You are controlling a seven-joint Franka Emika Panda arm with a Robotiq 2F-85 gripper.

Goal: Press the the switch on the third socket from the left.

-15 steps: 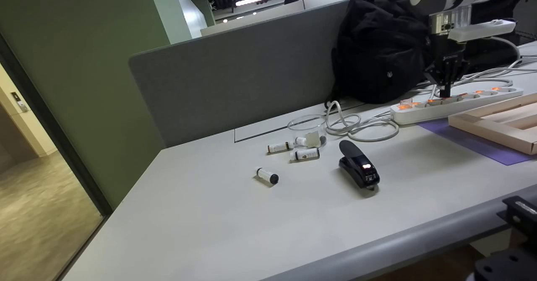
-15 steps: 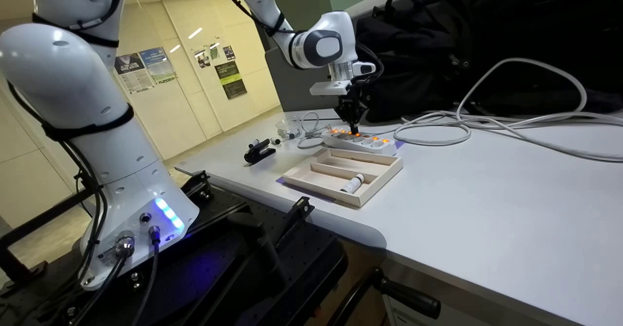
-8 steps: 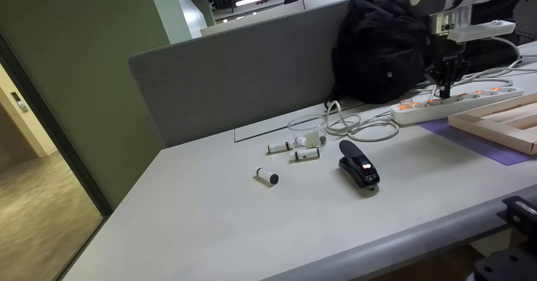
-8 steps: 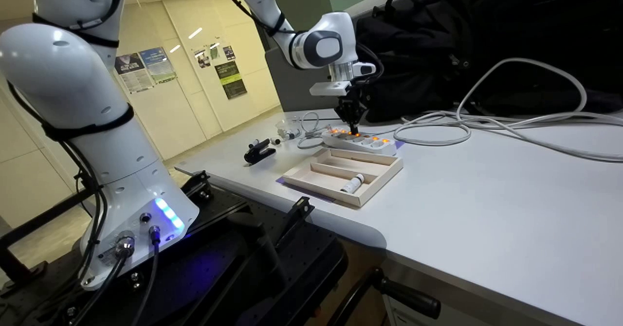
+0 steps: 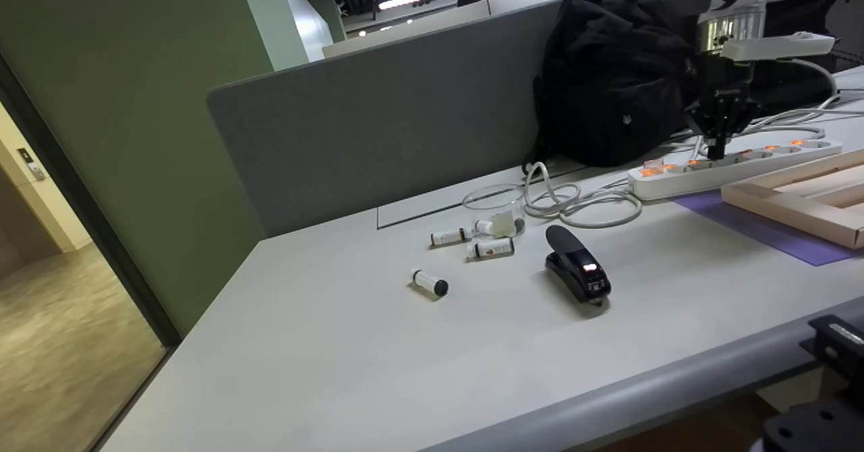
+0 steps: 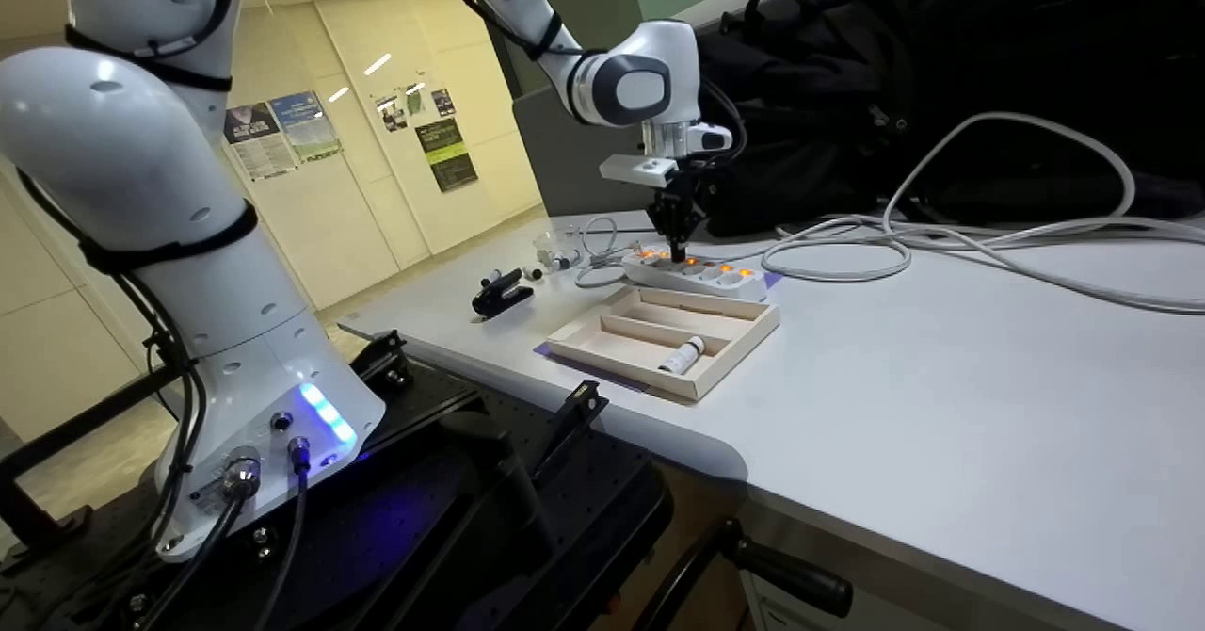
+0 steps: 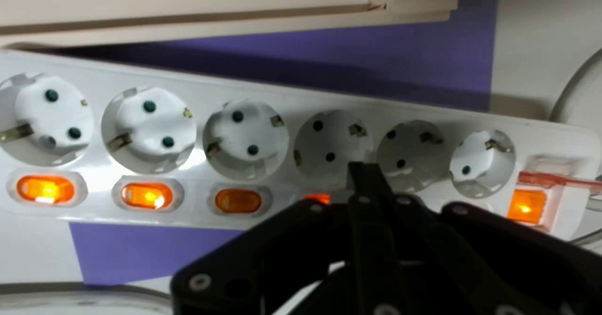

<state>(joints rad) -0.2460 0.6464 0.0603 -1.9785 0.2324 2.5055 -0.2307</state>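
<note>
Presently, the gripper is clenched, its two fingers together and pointing down at the white power strip. In the wrist view its tips are above the strip, by the gap between the fourth and fifth sockets from the left; whether they touch it, I cannot tell. As for the third switch, counted from the left there, it lies apart from the fingers and its orange is dull. The neighbouring fourth switch glows, partly hidden behind the gripper; counted from the opposite end, that one is the third. From which end one should count, I am not certain. The strip lies on the table, just beside the wooden tray, with a purple sheet partly under both. Inside the tray lies a small bottle, and behind the strip stands a black backpack. A black stapler is well apart from them.
</note>
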